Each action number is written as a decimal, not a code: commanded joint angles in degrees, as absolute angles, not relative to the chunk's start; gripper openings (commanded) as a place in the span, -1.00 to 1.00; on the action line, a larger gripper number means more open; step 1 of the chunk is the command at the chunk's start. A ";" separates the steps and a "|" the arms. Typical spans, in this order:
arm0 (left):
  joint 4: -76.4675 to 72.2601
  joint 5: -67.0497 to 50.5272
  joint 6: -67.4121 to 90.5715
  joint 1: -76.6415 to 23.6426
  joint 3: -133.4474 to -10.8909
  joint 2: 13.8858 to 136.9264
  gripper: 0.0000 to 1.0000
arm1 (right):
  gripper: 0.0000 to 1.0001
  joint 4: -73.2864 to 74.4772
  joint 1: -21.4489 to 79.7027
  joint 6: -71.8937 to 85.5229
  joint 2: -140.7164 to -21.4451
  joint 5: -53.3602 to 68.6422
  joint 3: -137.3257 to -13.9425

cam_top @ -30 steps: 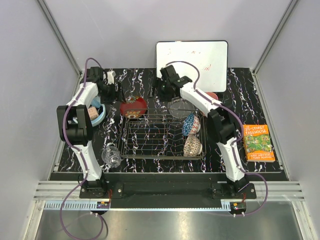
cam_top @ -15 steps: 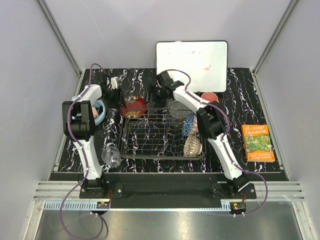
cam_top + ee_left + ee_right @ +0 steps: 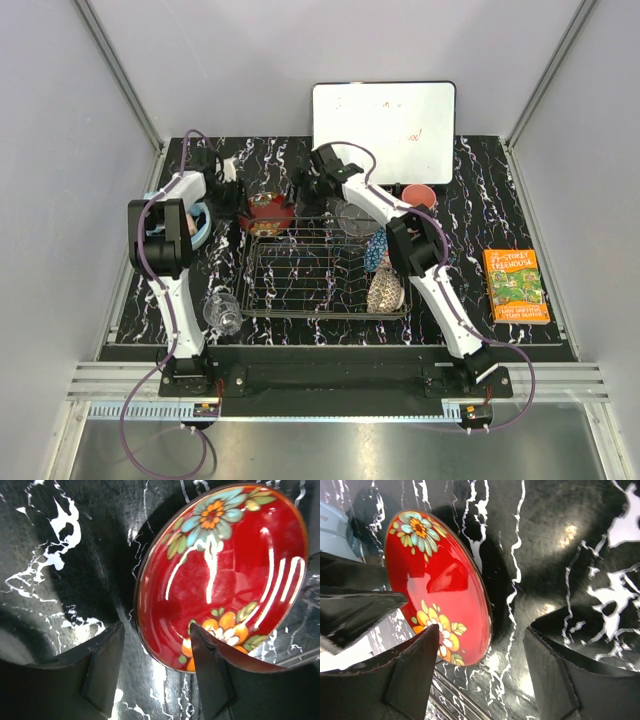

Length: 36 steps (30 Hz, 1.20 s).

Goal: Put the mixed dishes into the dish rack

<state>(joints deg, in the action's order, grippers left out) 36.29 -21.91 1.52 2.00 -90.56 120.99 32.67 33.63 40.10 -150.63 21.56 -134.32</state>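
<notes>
The red lacquer bowl [image 3: 268,212] with painted flowers sits tilted on the black marbled table just behind the dish rack [image 3: 325,272]. My left gripper [image 3: 236,196] is open, and its fingers straddle the bowl's near rim [image 3: 220,570]. My right gripper [image 3: 306,186] is open on the bowl's other side, with the rim [image 3: 440,585] between its fingers. In the rack stand a blue patterned bowl [image 3: 379,249] and a beige lattice bowl [image 3: 385,292]; a clear glass bowl [image 3: 355,215] lies behind the rack. A small clear glass [image 3: 222,311] lies left of the rack. A pink cup [image 3: 187,226] sits at the far left.
A white board [image 3: 385,118] leans at the back. A terracotta dish [image 3: 420,193] sits behind the rack's right corner. An orange book [image 3: 515,285] lies at the right. A light blue dish [image 3: 198,222] holds the pink cup. Rack wires [image 3: 455,690] lie just below the right fingers.
Both grippers have closed in on the red bowl, the right from the right, the left from the left. The bowl lies between them as before.
</notes>
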 commanded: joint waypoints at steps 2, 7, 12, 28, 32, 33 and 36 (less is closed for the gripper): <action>33.32 -23.55 1.32 1.06 -91.32 122.52 0.04 | 0.49 32.43 33.49 41.48 -153.72 24.08 -137.72; 32.70 -25.13 1.58 -1.32 -92.73 123.84 0.08 | 0.44 32.26 33.66 41.84 -154.60 24.79 -138.08; 32.25 -26.37 1.93 -3.16 -92.29 123.93 0.05 | 0.37 30.94 33.57 42.53 -155.12 25.92 -137.29; 33.31 -28.91 1.58 -7.73 -95.53 126.91 0.04 | -0.47 21.01 33.66 46.40 -150.03 30.85 -128.59; 35.33 -30.14 0.97 -9.57 -97.73 128.76 0.02 | -0.45 16.18 33.84 48.34 -148.62 31.90 -125.43; 35.59 -30.84 0.88 -9.84 -98.08 128.85 0.01 | -0.44 14.87 33.92 49.04 -148.71 32.08 -124.72; 36.12 -31.64 0.53 -10.90 -98.17 129.02 0.01 | -0.44 13.63 34.19 49.92 -149.15 32.17 -124.45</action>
<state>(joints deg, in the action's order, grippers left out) 33.28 -20.60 -0.03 -3.86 -97.32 126.41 21.87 30.92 47.13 -150.39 29.12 -125.58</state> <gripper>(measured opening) 0.513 0.281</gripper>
